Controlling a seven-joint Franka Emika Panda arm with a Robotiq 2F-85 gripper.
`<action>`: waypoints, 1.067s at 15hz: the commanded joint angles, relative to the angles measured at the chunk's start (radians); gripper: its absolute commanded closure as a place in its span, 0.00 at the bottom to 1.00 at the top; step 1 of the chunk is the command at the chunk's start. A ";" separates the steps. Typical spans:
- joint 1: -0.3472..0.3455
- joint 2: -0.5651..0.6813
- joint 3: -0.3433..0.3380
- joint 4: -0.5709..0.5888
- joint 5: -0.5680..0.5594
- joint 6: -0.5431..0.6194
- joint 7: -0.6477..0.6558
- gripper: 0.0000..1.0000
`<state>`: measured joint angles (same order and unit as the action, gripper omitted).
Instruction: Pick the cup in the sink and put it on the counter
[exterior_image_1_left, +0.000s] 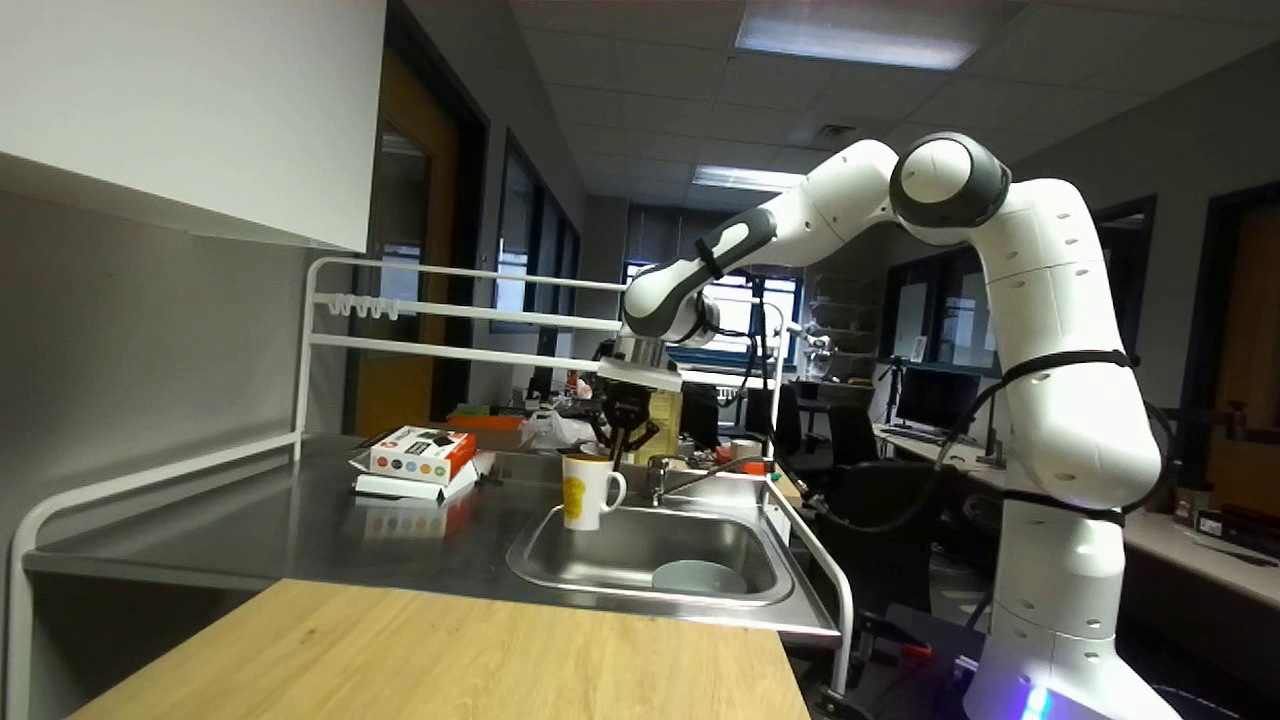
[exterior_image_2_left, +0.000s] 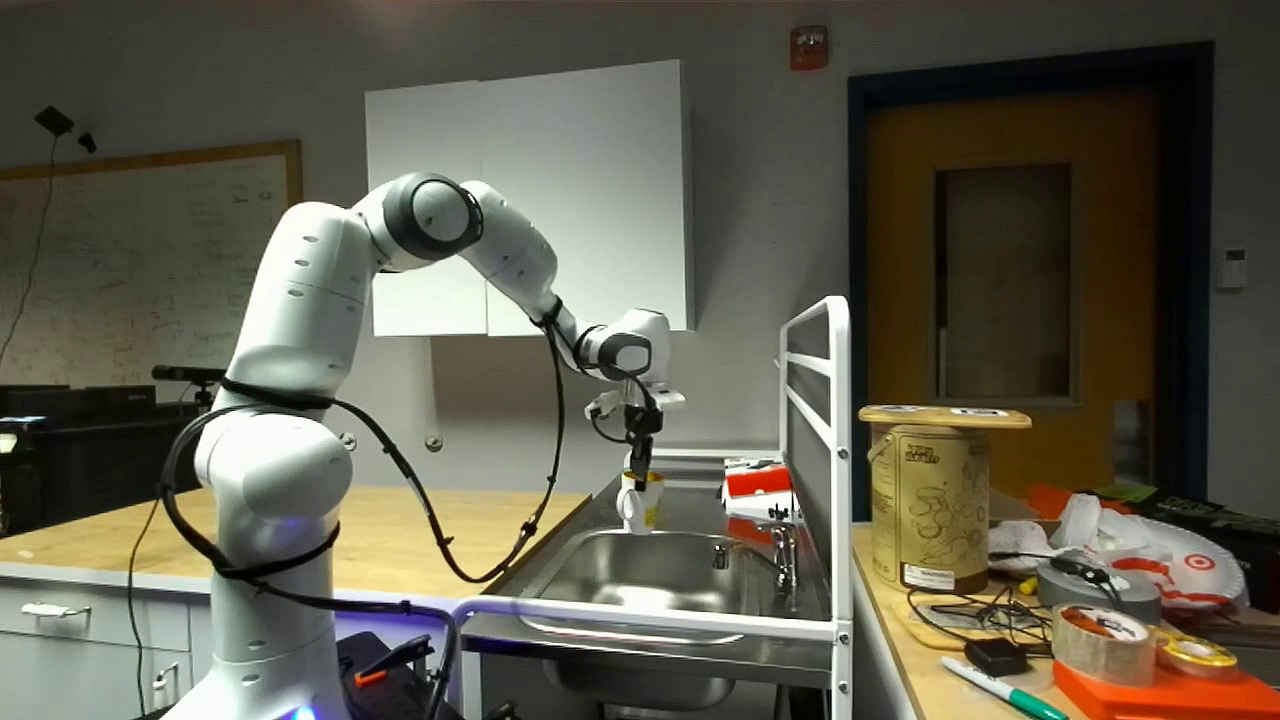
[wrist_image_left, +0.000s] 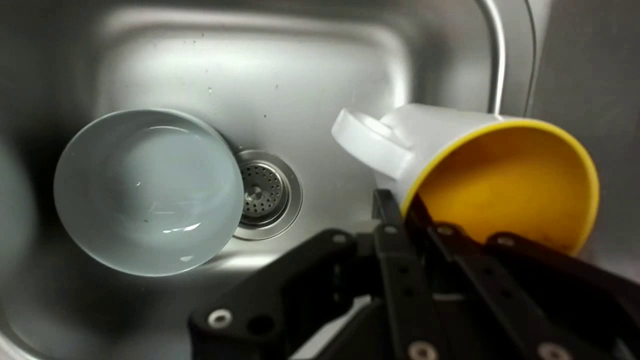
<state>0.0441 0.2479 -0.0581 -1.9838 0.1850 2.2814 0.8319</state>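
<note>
The cup (exterior_image_1_left: 583, 495) is a white mug with a yellow inside and a yellow print; it also shows in an exterior view (exterior_image_2_left: 650, 500) and in the wrist view (wrist_image_left: 440, 127). My gripper (wrist_image_left: 404, 202) is shut on its rim near the handle, one finger inside and one outside. It points down in both exterior views (exterior_image_1_left: 617, 455) (exterior_image_2_left: 641, 478). The cup hangs nearly upright over the edge of the steel sink (exterior_image_1_left: 640, 540) beside the counter (exterior_image_1_left: 330, 525). The inner finger's tip is partly hidden by the rim.
A pale bowl (wrist_image_left: 150, 195) sits in the sink beside the drain (wrist_image_left: 262, 190). A faucet (exterior_image_2_left: 785, 555) stands at the sink's back edge. A red and white box (exterior_image_1_left: 420, 455) lies on the counter. White rails (exterior_image_2_left: 650, 615) border the counter; a wooden tabletop (exterior_image_1_left: 480, 650) adjoins it.
</note>
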 joint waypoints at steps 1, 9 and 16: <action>0.017 -0.063 0.048 -0.028 0.029 -0.034 -0.051 0.96; 0.112 -0.002 0.118 0.079 -0.066 -0.102 -0.048 0.96; 0.188 0.199 0.125 0.277 -0.175 -0.190 -0.055 0.96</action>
<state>0.2171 0.3473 0.0682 -1.8343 0.0463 2.1579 0.7890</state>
